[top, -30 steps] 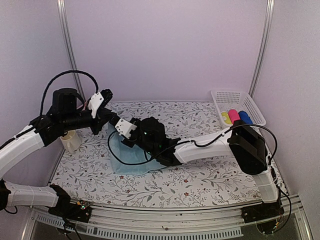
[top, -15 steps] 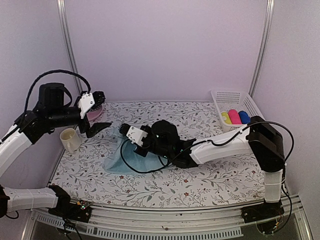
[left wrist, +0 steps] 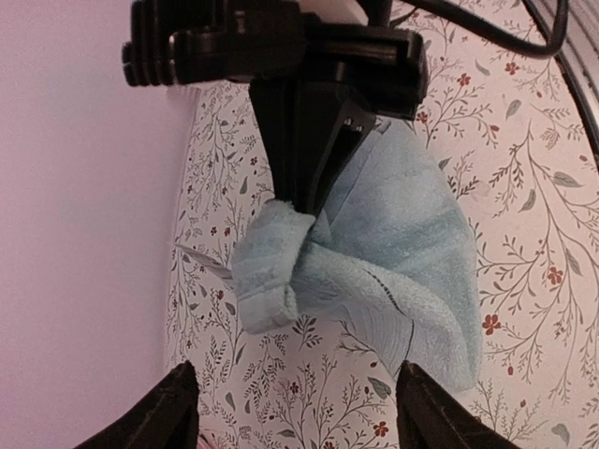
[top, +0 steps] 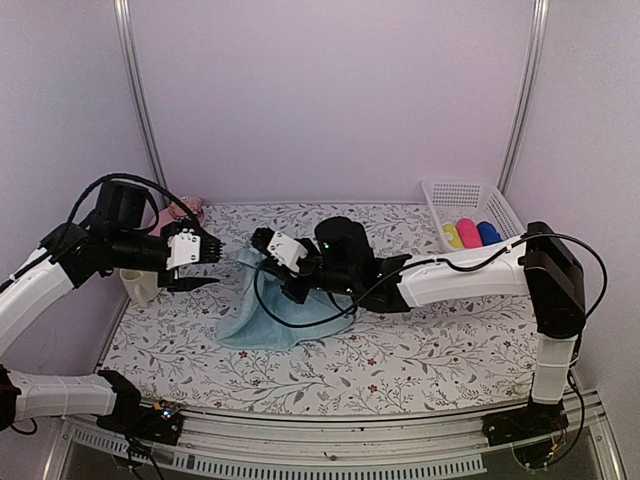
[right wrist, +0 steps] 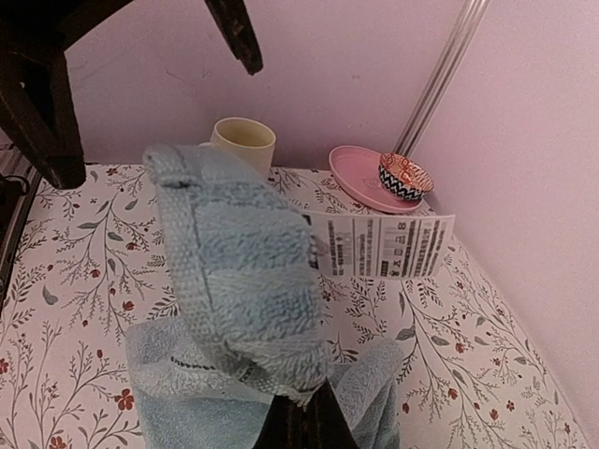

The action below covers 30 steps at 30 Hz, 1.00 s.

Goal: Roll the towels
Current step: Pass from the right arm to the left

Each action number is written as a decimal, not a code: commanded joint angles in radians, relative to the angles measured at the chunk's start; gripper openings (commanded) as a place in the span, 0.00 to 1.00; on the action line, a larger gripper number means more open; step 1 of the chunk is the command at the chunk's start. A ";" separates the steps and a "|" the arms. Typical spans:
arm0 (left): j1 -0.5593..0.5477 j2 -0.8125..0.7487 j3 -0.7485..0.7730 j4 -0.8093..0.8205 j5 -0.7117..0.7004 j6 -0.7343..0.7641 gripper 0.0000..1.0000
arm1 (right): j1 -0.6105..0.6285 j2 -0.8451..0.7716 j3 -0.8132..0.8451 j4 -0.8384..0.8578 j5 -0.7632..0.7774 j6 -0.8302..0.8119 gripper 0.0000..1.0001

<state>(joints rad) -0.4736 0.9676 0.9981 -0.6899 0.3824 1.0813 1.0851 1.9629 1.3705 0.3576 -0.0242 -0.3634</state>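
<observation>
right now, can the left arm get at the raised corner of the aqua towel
Probably yes. The left tool is open and faces the aqua towel, whose corner the right tool pinches up off the table. Nothing shows in the gap between the left tool and that corner.

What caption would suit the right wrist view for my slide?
Right end effector pinching a raised fold of the pale aqua towel, label showing, cream cup behind.

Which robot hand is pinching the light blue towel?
The right gripper, shut on the pale aqua towel; the left gripper stands open beside it, holding nothing.
</observation>
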 commanded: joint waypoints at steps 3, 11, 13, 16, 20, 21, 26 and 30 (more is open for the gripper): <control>-0.002 0.020 -0.021 0.125 0.022 0.024 0.65 | -0.009 0.005 0.081 -0.071 -0.082 0.053 0.02; -0.048 0.034 -0.070 0.184 -0.022 0.055 0.61 | -0.022 0.022 0.116 -0.107 -0.117 0.082 0.02; -0.063 0.033 -0.085 0.212 -0.041 0.047 0.58 | -0.024 0.023 0.117 -0.110 -0.118 0.082 0.02; -0.076 0.034 -0.094 0.256 -0.049 0.022 0.50 | -0.024 0.026 0.119 -0.115 -0.119 0.083 0.02; -0.077 0.035 -0.092 0.276 -0.052 0.007 0.39 | -0.025 0.028 0.118 -0.121 -0.119 0.084 0.02; -0.077 0.035 -0.090 0.276 -0.052 0.004 0.36 | -0.025 0.028 0.118 -0.121 -0.118 0.086 0.02; -0.080 0.034 -0.088 0.273 -0.053 -0.008 0.29 | -0.030 0.034 0.121 -0.126 -0.123 0.090 0.02; -0.084 0.034 -0.087 0.273 -0.048 -0.017 0.14 | -0.031 0.034 0.123 -0.132 -0.124 0.092 0.02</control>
<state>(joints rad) -0.5434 1.0012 0.9108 -0.4377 0.3290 1.0817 1.0641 1.9781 1.4616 0.2386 -0.1379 -0.2848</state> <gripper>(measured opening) 0.200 0.027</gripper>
